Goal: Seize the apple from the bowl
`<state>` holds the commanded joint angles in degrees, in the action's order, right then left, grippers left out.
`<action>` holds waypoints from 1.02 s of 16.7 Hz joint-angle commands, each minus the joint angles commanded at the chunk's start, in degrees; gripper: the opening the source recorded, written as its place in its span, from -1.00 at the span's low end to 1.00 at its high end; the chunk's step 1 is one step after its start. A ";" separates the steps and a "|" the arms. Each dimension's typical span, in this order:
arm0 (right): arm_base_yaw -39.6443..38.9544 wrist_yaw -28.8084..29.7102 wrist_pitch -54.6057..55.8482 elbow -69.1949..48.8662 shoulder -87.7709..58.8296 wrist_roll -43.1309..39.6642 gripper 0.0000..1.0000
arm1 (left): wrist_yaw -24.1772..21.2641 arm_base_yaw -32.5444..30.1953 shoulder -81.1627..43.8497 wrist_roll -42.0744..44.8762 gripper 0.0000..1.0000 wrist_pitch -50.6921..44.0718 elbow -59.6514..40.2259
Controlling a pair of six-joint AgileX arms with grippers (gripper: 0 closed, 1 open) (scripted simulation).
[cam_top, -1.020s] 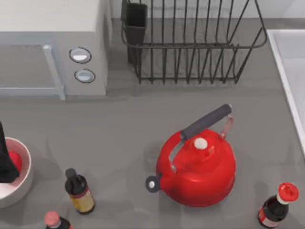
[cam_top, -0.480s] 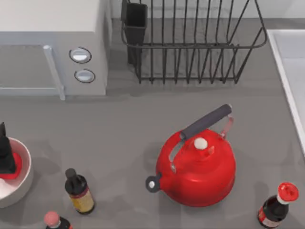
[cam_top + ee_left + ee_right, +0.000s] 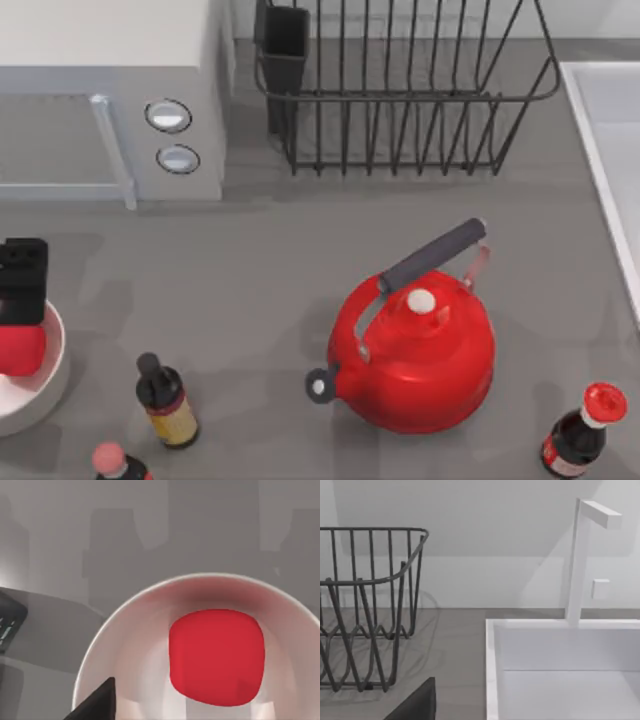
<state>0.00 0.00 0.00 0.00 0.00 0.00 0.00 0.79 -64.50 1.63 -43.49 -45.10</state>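
the grey tabletop (image 3: 260,260) carries a pale grey microwave oven with two round dials (image 3: 110,95) at the top view's upper left and a dark wire dish rack (image 3: 400,90) beside it, with a white sink basin (image 3: 610,150) at the right edge and its white faucet (image 3: 580,560) in the right wrist view. a big glossy red kettle with a dark handle (image 3: 415,355) stands right of centre. the round white bowl with a thick rim (image 3: 50,375) sits at the left edge; in the left wrist view the small glossy red apple, a rounded-square blob (image 3: 217,657), appears over the bowl's pale inside, and whether it touches the bottom cannot be told. the left gripper (image 3: 20,300), a black block, is directly above the apple at the bowl's far rim; whether it pinches the apple cannot be told. near the bowl stand a dark sauce bottle with a black cap (image 3: 165,400) and a pink-capped bottle (image 3: 115,465), and a red-capped dark bottle (image 3: 585,430) stands at lower right. the right arm's wrist view faces the rack and sink.
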 joint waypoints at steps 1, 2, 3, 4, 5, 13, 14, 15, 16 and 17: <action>0.00 0.00 0.00 0.00 0.00 0.00 1.00 | 0.00 0.06 -5.03 0.12 1.00 -3.12 -3.24; 0.00 0.00 0.00 0.00 0.00 0.00 1.00 | 0.00 0.11 -9.72 0.23 1.00 -6.04 -6.26; 0.00 0.00 0.00 0.00 0.00 0.00 1.00 | 0.00 0.16 -13.99 0.33 1.00 -8.70 -9.02; 0.00 0.00 0.00 0.00 0.00 0.00 1.00 | 0.00 0.20 -17.74 0.41 1.00 -11.05 -11.46; 0.00 0.00 0.00 0.00 0.00 0.00 1.00 | 0.00 0.24 -20.93 0.49 1.00 -13.09 -13.57; 0.00 0.00 0.00 0.00 0.00 0.00 1.00 | 0.00 0.32 -27.76 0.66 1.00 -17.67 -18.32; 0.00 0.00 0.00 0.00 0.00 0.00 1.00 | 0.00 0.12 -27.57 0.64 1.00 -17.53 -18.14; 0.00 0.00 0.00 0.00 0.00 0.00 1.00 | 0.00 0.12 -27.66 0.65 1.00 -17.38 -18.02; 0.00 0.00 0.00 0.00 0.00 0.00 1.00 | 0.00 0.14 -28.05 0.66 1.00 -16.66 -17.49; 0.00 0.00 0.00 0.00 0.00 0.00 1.00 | -0.01 0.16 -28.74 0.68 1.00 -15.33 -16.63</action>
<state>0.00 0.00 0.00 0.00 0.00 0.00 -0.01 0.95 -93.24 2.31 -58.82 -61.73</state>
